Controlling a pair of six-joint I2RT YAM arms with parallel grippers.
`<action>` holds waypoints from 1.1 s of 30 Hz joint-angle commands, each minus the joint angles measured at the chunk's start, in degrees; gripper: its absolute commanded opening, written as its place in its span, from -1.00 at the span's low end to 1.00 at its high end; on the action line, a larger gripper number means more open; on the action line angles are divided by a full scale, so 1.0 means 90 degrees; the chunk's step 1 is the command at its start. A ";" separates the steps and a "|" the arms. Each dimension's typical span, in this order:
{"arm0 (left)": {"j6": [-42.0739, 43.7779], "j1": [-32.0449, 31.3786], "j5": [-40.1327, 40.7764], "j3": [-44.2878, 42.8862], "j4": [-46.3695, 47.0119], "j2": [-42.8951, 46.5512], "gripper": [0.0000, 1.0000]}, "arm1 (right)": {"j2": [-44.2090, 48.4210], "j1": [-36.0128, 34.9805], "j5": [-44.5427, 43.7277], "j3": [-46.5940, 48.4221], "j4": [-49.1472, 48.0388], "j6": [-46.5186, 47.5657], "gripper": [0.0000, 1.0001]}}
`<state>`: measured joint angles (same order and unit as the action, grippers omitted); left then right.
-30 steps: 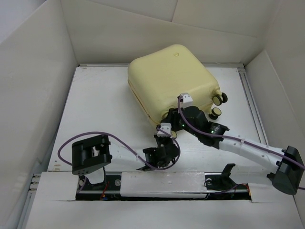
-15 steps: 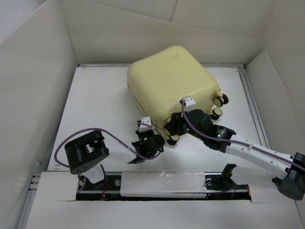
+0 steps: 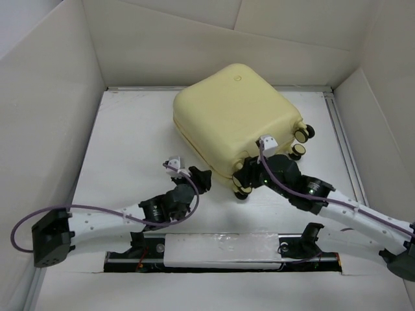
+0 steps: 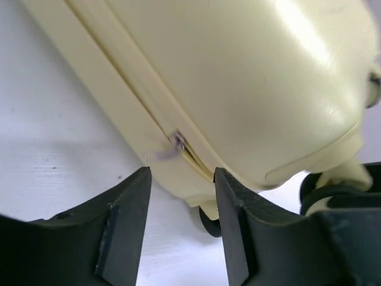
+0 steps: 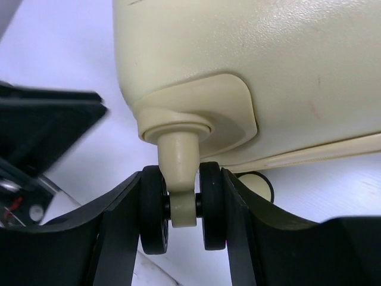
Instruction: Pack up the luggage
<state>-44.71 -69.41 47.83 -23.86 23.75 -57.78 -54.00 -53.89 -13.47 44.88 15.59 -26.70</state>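
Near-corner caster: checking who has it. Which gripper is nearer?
Right. The right gripper clamps the caster between its fingers; the left gripper is open, off to the caster's left at the seam of the luggage.

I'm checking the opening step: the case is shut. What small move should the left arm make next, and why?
Probably ease the left gripper forward onto the small tab at the seam of the luggage and close. Its jaws stand open just short of it, while the right gripper clamps a caster wheel, steadying the case.
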 commanded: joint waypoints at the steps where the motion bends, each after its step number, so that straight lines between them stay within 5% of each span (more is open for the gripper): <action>1: -0.0042 0.0163 -0.1231 -0.0170 -0.0674 0.0618 -0.13 | 0.0900 0.0137 -0.0759 0.0208 0.0286 0.0104 -0.58; 3: -0.0120 0.0163 -0.1573 -0.0444 -0.1124 0.0678 -0.04 | 0.0961 0.0206 -0.0633 0.0266 0.0464 0.0232 0.16; 4: -0.0120 0.0163 -0.1749 -0.0503 -0.1193 0.0755 -0.01 | 0.1115 0.0206 -0.0545 0.0267 0.0697 0.0232 0.71; 5: -0.0120 0.0163 -0.2040 -0.0610 -0.1193 0.0814 -0.01 | 0.1204 0.0206 -0.0544 0.0267 0.0699 0.0290 0.79; 11: -0.0053 0.0163 -0.2482 -0.1205 -0.1857 0.0893 0.09 | 0.3103 0.0079 -0.0379 -0.0913 0.0261 0.0291 0.84; 14: 0.0172 0.0163 -0.2619 -0.1830 -0.2228 0.0543 0.11 | 0.3898 0.0079 0.0177 -0.1896 -0.0373 0.0291 0.35; 15: 0.0173 0.0163 -0.2745 -0.1986 -0.2296 0.0415 0.11 | 0.4190 0.0079 0.0285 -0.2152 -0.0752 0.0291 -0.15; 18: 0.0241 0.0221 -0.3195 -0.2475 -0.2473 -0.0101 0.17 | 0.4155 0.0079 0.0500 -0.2964 -0.1348 0.0154 -0.88; 19: 0.0241 0.0222 -0.3292 -0.2679 -0.2531 -0.0229 0.17 | 0.4067 0.0021 0.0501 -0.3159 -0.1584 0.0067 -0.96; 22: 0.0319 0.0222 -0.3585 -0.2925 -0.2590 -0.0688 0.21 | 0.3610 -0.0184 0.0404 -0.3892 -0.2736 0.0066 -0.78; 25: 0.0377 0.0222 -0.3713 -0.3257 -0.2727 -0.1070 0.24 | 0.3170 -0.0388 0.0004 -0.4361 -0.3924 0.0007 0.02; 26: 0.0378 0.0222 -0.3713 -0.3354 -0.2727 -0.1138 0.24 | 0.3061 -0.0389 0.0003 -0.4478 -0.4288 0.0007 0.14; 28: 0.0378 0.0522 -0.4015 -0.3413 -0.2727 -0.1235 0.24 | 0.2837 -0.0389 0.0003 -0.4693 -0.4894 0.0075 0.30; 33: 0.0319 0.1071 -0.4827 -0.3209 -0.2297 -0.1315 0.08 | 0.1870 -0.0389 -0.0065 -0.5016 -0.6721 0.0144 0.25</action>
<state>-42.28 -61.69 9.13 -51.46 -0.10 -70.22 -34.48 -57.06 -12.67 2.42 -26.61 -25.78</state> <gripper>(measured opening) 0.544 0.634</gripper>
